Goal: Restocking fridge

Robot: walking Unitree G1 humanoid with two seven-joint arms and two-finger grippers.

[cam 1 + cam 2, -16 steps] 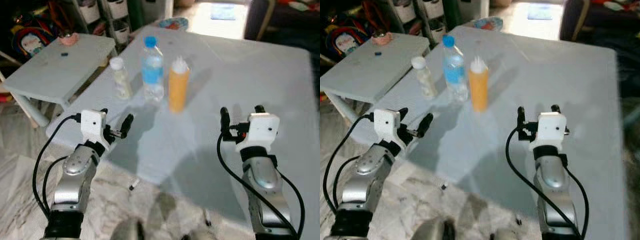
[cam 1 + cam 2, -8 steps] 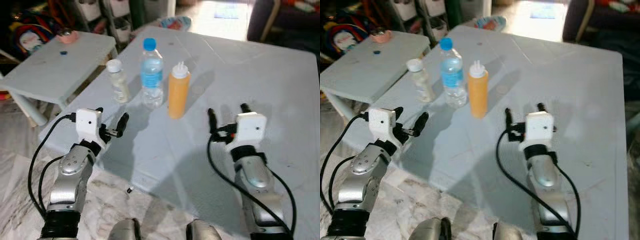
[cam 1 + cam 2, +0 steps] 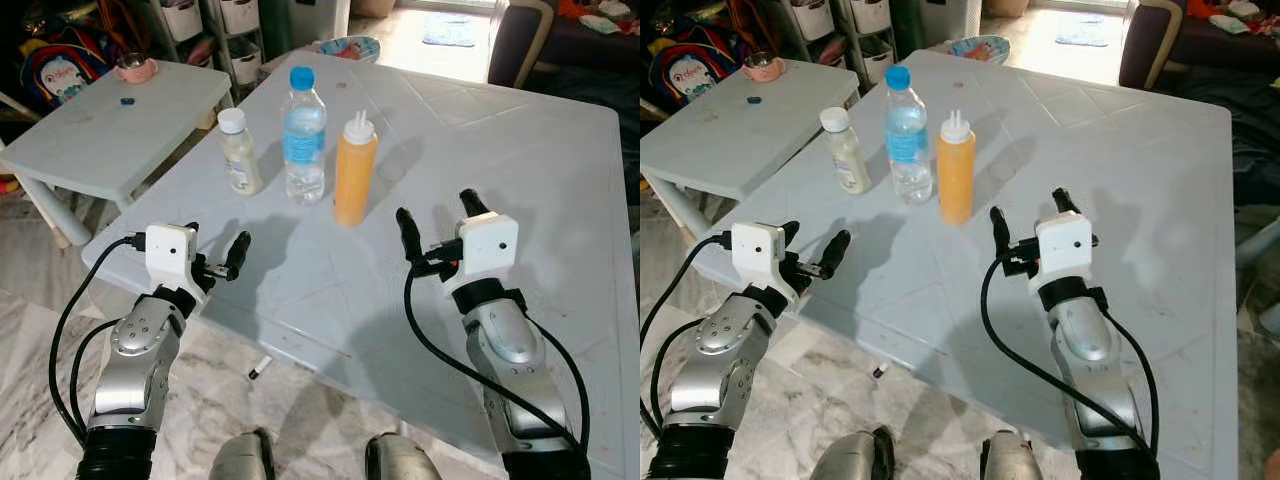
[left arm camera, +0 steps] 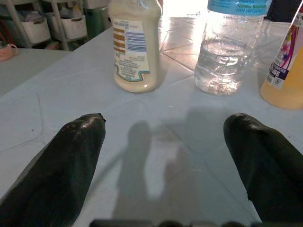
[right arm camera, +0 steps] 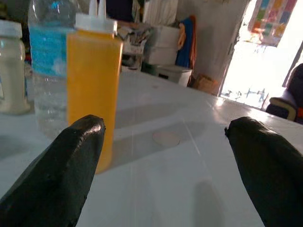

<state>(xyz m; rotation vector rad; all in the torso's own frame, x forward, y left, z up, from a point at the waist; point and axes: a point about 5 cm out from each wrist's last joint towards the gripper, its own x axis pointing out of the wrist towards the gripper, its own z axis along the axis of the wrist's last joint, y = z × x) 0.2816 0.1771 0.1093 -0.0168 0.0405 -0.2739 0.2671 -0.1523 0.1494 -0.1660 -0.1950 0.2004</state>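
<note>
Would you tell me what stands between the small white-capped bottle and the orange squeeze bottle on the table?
The water bottle with the blue cap stands between the small white-capped bottle and the orange squeeze bottle, as both eye views show.

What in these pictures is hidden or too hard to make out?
- Cream bottle: left wrist view's top edge cuts off its cap; label print too small to read.
- Water bottle: same edge cuts off its neck.
- Orange sauce bottle: cropped by the side edge there.
- Pink cup on the side table: contents too small to tell, head views.
</note>
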